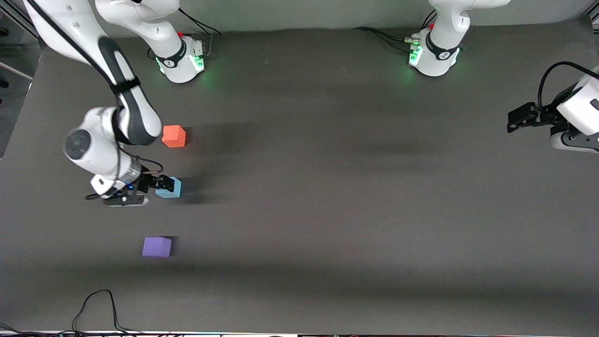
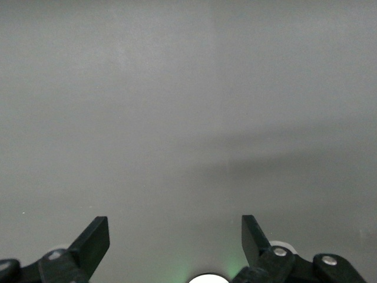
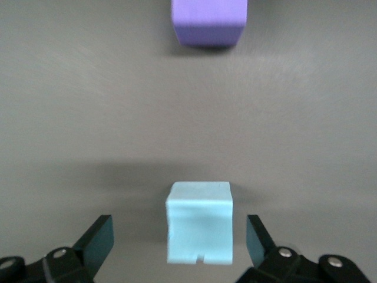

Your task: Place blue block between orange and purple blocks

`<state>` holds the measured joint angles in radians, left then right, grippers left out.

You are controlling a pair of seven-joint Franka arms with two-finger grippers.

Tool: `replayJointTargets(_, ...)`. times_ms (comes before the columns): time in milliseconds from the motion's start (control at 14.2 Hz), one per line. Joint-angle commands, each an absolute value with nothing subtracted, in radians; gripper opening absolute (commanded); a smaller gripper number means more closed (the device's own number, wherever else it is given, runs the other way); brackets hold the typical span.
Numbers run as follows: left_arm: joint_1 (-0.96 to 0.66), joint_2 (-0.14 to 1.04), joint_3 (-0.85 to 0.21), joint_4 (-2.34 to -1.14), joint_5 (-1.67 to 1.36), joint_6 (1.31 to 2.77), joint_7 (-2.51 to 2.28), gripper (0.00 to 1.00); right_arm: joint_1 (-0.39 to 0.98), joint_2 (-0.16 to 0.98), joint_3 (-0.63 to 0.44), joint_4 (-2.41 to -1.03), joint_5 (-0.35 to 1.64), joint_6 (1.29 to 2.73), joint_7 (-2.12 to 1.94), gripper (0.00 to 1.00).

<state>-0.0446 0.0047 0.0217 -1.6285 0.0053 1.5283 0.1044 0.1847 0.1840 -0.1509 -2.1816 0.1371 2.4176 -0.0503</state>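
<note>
The light blue block [image 1: 170, 188] stands on the dark table, nearer to the front camera than the orange block [image 1: 174, 136] and farther from it than the purple block [image 1: 157, 246]. My right gripper [image 1: 163, 186] is open and low over the blue block. In the right wrist view the blue block [image 3: 199, 229] sits between the two fingers [image 3: 94, 240] of my right gripper [image 3: 178, 239] with a gap on each side, and the purple block [image 3: 208, 22] lies ahead. My left gripper [image 1: 515, 120] is open and empty, waiting at the left arm's end of the table [image 2: 175, 236].
The dark grey table mat [image 1: 355, 196] carries only the three blocks. The arms' bases [image 1: 183, 60] stand along the edge farthest from the front camera. A black cable [image 1: 96, 306] loops at the table's nearest edge.
</note>
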Motion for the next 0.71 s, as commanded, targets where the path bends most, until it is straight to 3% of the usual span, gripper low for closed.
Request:
replayJointTargets(0,-0.043,-0.002,0.020,-1.632,0.020,1.532,0.123,1.00,0.152,-0.019,-0.150,-2.183,0.166,2.251,-0.083,1.00)
replayJointTargets(212,-0.044,-0.002,0.020,-1.631,0.020,1.535,0.123,1.00,0.111,-0.127,-0.150,-2.041,0.157,1.969,-0.091,1.00)
replayJointTargets(353,-0.044,-0.002,0.020,-1.631,0.020,1.539,0.123,1.00,0.112,-0.138,-0.150,-1.894,0.143,1.774,-0.075,1.00)
replayJointTargets(635,-0.043,-0.002,0.020,-1.632,0.020,1.545,0.123,1.00,0.113,-0.167,-0.152,-1.833,0.117,1.704,-0.074,1.00)
